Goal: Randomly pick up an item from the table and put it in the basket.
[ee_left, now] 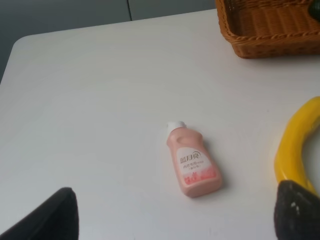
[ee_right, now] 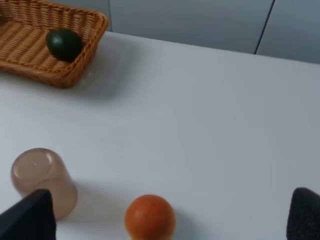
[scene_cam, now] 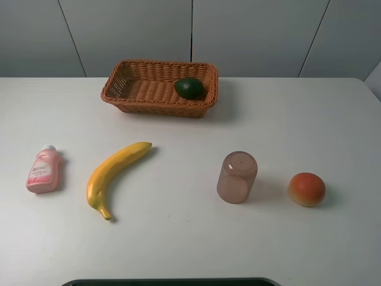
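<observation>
- L gripper [ee_left: 172, 212] & R gripper [ee_right: 172, 215]: jaws spread wide, nothing between them, both above the table [scene_cam: 178, 250].
- Near row, L to R: pink bottle [scene_cam: 44, 171] lying flat, banana [scene_cam: 113, 175], upturned cup [scene_cam: 237, 177], orange-red fruit [scene_cam: 306, 189], all apart.
- Far: basket [scene_cam: 143, 86] by the back edge.
- Avocado [scene_cam: 190, 88] lay inside the basket, R end, prob. skin-side up; only dark green showed.

Left end effector [ee_left: 172, 212] jaws spread wide, holding nothing. Right end effector [ee_right: 170, 215] same: wide apart, nothing held. Neither arm shows in the high view.
</observation>
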